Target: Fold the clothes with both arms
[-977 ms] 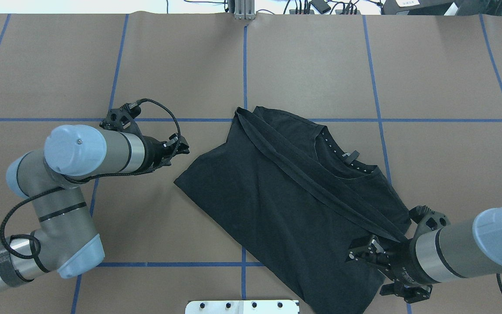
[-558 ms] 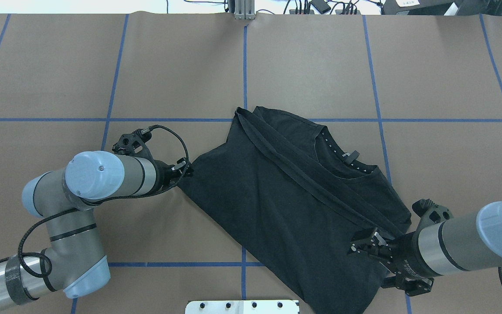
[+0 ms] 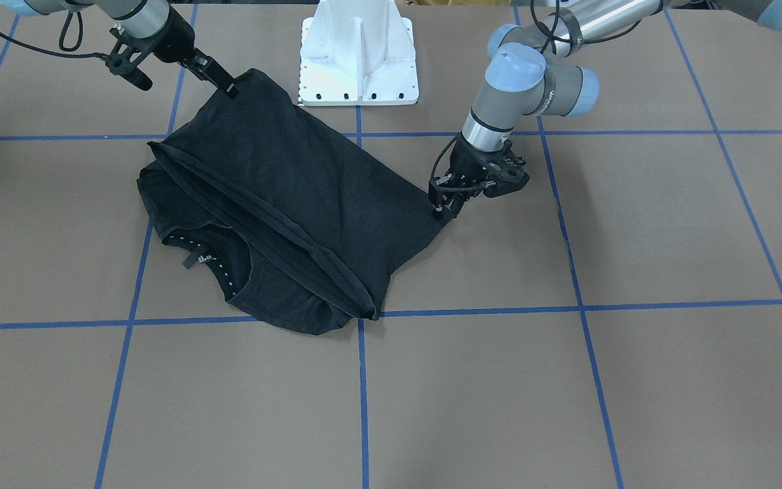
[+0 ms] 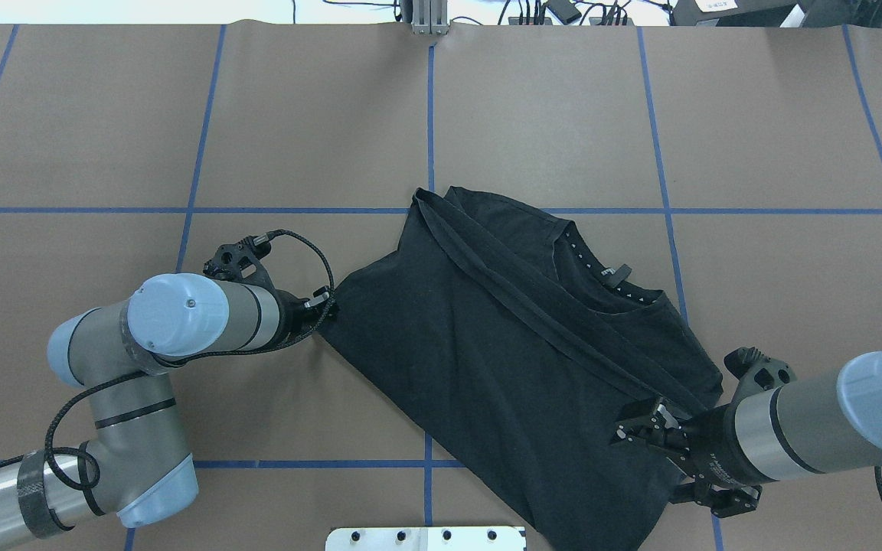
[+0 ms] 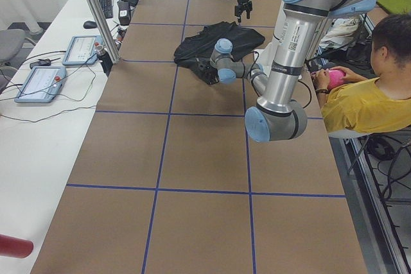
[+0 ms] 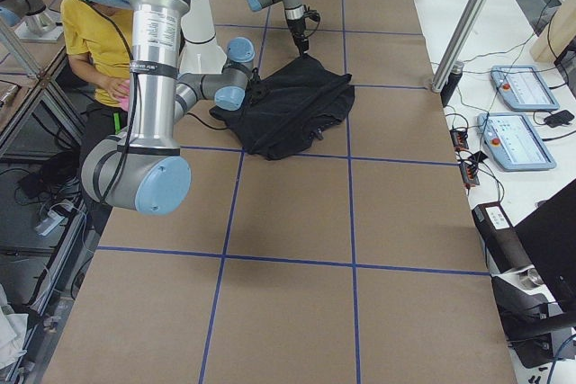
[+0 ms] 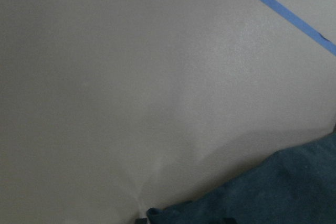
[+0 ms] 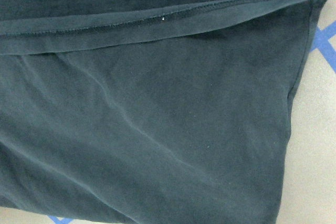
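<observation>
The black T-shirt (image 4: 487,344) lies folded on the brown table, its hem band running diagonally across it and its collar (image 4: 609,287) facing away from the robot. No print shows. My left gripper (image 4: 328,306) is down at the shirt's left corner. It looks open: in the left wrist view the corner (image 7: 273,192) lies between two fingertips at the bottom edge. My right gripper (image 4: 638,427) hangs over the shirt's near right edge, fingers spread and open. The right wrist view is filled by the shirt (image 8: 157,129). In the front-facing view the left gripper (image 3: 440,207) touches the corner.
The white pedestal base (image 3: 357,68) stands right beside the shirt's near edge. Blue tape lines grid the table. A seated person in yellow (image 5: 366,94) is at the robot's side. A white bench with tablets (image 6: 526,132) and a metal post run along the far edge.
My left arm swung in toward the shirt and came down at its left corner. The right gripper shifted slightly away from the robot. The shirt has not moved.
</observation>
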Tool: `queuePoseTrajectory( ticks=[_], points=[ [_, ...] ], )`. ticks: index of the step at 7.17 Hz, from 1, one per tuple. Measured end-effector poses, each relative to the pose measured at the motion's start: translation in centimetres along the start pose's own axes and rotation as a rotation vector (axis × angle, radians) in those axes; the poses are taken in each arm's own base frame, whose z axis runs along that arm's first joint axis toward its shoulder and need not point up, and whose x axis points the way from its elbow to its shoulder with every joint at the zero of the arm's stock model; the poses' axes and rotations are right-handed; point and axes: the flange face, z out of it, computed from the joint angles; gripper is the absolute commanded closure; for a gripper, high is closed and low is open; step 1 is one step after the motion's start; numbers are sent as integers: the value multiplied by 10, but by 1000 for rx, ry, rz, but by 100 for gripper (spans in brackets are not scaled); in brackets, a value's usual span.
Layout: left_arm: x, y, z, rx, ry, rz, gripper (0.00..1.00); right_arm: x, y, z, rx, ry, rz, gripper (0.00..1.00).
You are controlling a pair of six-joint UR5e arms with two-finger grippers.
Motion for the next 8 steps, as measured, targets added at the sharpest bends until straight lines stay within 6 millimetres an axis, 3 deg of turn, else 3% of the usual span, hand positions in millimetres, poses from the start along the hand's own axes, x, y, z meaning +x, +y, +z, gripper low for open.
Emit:
queuePoseTrajectory(
  ticks=[4,5,6,8],
  points=[
    [13,-10,-16,16,21,12,100,-2,-5,-3,11,-8,8,0],
    [26,-34,-22,52,38,47,100,-3,-8,-6,16,-13,12,0],
    [47,-76,-27,110,52,87,100,-5,-11,-9,19,-19,16,0],
    [101,-162,-9,213,70,108,100,-8,-18,-17,18,-27,28,0]
  ],
)
